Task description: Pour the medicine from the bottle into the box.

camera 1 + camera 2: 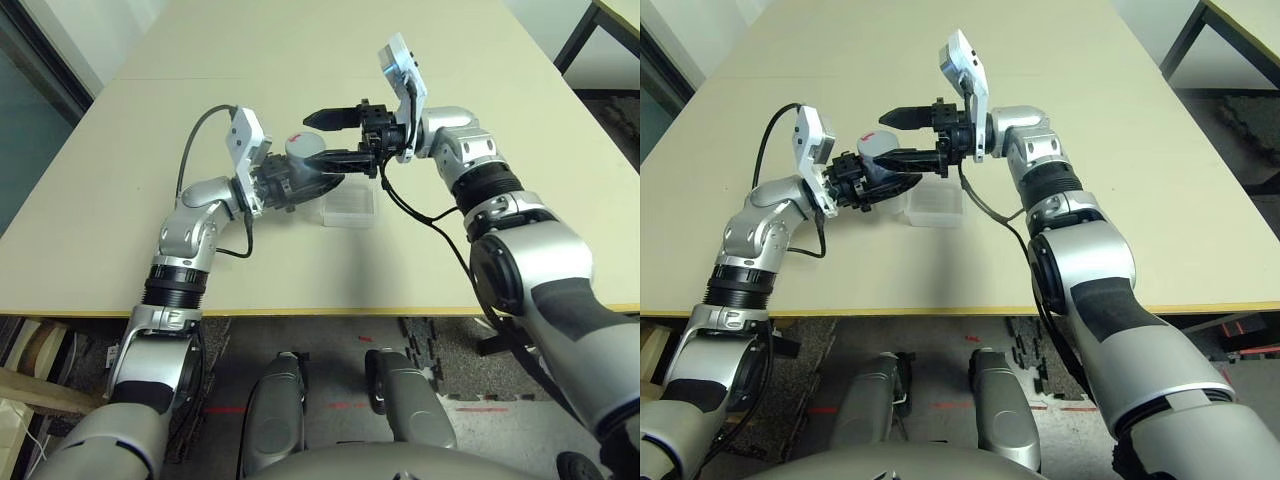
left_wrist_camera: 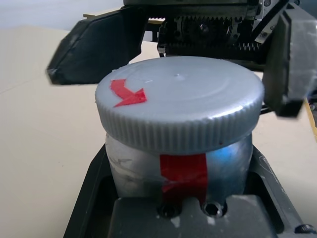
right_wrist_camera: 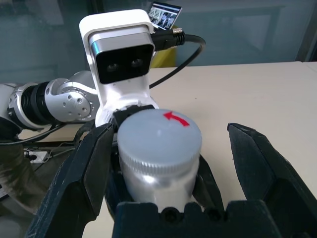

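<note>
Around the cap (image 3: 159,130) the right gripper (image 1: 322,138) spreads wide, one finger either side, not touching. Left gripper (image 1: 290,185) clamps the bottle (image 2: 181,171) upright, just left of the box (image 1: 349,207). Square up, close evenly on the ribbed rim, then twist.
</note>
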`<state>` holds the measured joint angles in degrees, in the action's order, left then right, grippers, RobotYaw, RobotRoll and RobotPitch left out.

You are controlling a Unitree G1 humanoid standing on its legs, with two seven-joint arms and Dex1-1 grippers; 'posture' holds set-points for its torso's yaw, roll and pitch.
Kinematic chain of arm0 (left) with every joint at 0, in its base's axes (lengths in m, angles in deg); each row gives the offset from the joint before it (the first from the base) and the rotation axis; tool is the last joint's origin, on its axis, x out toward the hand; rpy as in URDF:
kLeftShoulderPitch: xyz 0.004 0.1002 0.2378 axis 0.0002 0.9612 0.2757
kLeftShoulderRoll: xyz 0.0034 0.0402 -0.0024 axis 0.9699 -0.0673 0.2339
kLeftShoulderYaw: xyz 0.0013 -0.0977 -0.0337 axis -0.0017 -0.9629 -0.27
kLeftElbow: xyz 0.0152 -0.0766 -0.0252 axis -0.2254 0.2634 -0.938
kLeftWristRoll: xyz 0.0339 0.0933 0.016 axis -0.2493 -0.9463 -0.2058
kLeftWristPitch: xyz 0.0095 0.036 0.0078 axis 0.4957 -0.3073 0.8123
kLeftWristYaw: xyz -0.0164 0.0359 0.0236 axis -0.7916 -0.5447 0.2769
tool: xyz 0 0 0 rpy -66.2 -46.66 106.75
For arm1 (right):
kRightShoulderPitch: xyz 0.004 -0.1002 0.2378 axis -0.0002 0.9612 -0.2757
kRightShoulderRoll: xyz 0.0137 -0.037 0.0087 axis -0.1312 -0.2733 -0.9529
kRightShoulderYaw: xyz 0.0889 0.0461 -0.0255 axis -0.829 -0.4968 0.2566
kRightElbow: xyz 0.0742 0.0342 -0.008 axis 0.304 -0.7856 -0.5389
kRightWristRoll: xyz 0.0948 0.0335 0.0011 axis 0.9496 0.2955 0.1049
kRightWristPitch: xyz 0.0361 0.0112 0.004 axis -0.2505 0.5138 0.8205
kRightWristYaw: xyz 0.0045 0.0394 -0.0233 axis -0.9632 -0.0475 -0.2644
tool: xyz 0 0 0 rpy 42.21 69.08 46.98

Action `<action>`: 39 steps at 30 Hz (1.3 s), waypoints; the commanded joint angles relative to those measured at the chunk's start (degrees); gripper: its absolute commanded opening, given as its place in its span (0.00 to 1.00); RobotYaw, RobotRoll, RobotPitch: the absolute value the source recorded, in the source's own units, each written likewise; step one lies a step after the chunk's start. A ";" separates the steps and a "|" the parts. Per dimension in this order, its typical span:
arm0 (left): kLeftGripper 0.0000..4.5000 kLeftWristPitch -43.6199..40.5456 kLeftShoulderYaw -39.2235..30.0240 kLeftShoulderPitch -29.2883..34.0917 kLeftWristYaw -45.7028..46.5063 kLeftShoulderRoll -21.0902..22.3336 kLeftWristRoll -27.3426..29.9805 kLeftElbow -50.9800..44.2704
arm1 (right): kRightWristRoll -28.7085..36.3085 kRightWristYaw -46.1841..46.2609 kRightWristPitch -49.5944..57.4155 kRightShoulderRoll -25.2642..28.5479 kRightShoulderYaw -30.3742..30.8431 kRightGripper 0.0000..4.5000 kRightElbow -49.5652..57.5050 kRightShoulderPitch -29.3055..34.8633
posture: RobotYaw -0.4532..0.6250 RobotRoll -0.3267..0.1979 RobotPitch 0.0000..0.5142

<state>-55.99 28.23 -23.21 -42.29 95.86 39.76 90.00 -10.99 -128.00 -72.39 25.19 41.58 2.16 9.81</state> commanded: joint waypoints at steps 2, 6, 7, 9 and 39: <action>0.59 0.35 0.58 -0.34 -0.54 0.17 -0.61 0.82 | 0.07 0.51 -0.74 -1.35 0.18 1.00 0.82 -0.36 | 0.36 0.62 0.27; 0.59 0.31 0.64 -0.24 -0.56 0.13 -0.58 0.56 | -0.15 1.32 -1.09 -2.52 0.29 1.00 0.56 -0.49 | 0.37 0.62 0.27; 0.59 0.29 0.67 -0.22 -0.57 0.12 -0.56 0.49 | -0.26 1.70 -1.24 -2.77 0.29 1.00 0.36 -0.58 | 0.37 0.62 0.27; 0.59 0.28 0.70 -0.16 -0.60 0.10 -0.54 0.40 | -0.48 2.44 -1.54 -3.05 0.30 1.00 -0.02 -0.72 | 0.37 0.62 0.27; 0.59 0.67 0.48 0.73 -0.80 0.71 -0.67 0.77 | -0.71 -1.26 -0.37 6.23 -1.44 1.00 -2.86 0.22 | 0.37 0.62 0.26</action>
<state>-55.79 28.24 -23.08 -42.59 96.17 39.60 90.81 -12.07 -127.79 -73.28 31.12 40.41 -0.57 9.49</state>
